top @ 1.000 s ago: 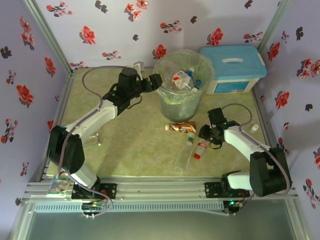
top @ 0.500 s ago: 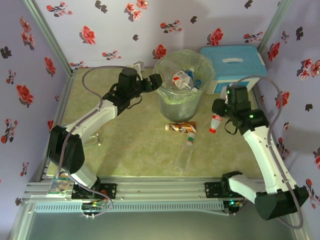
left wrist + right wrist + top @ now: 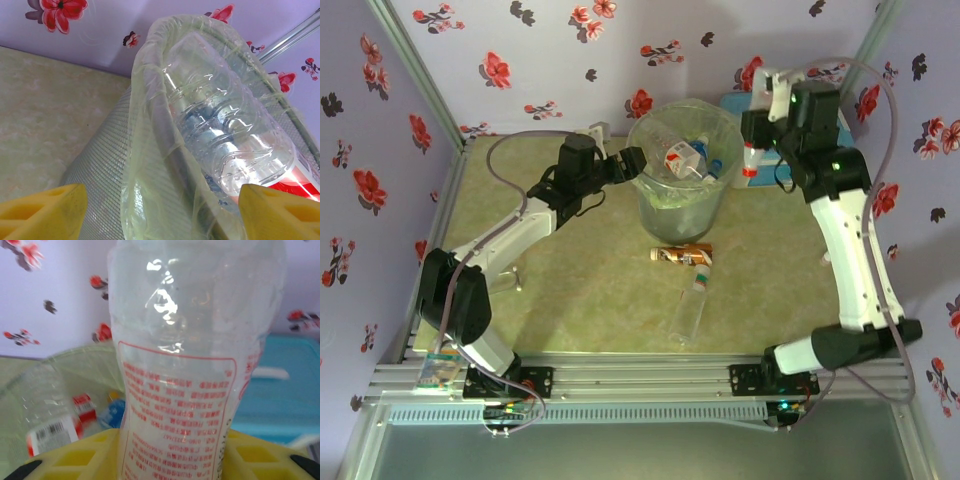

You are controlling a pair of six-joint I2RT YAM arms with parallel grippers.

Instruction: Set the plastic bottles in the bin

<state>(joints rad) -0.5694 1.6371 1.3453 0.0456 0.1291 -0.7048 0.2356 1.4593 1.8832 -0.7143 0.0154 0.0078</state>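
My right gripper [image 3: 756,135] is raised just right of the bin [image 3: 660,205] and is shut on a small clear bottle with red print [image 3: 190,390], whose red cap [image 3: 747,172] points down. The round bin, lined with a pale green bag, holds several bottles [image 3: 682,155]. My left gripper [image 3: 632,163] stands open at the bin's left rim, its yellow fingers [image 3: 45,210] on either side of the bag edge [image 3: 150,165]; a large clear bottle [image 3: 225,130] lies just inside. On the table lie a brown-orange bottle [image 3: 682,255] and a clear bottle [image 3: 692,305].
A box with a light-blue lid [image 3: 285,385] stands behind and to the right of the bin, partly hidden by my right arm. A small white item [image 3: 828,256] lies near the right wall. Flowered walls close in three sides.
My right arm has lifted the red-capped bottle off the table at the front right and carried it up and back beside the bin's right rim. The left arm has not moved.
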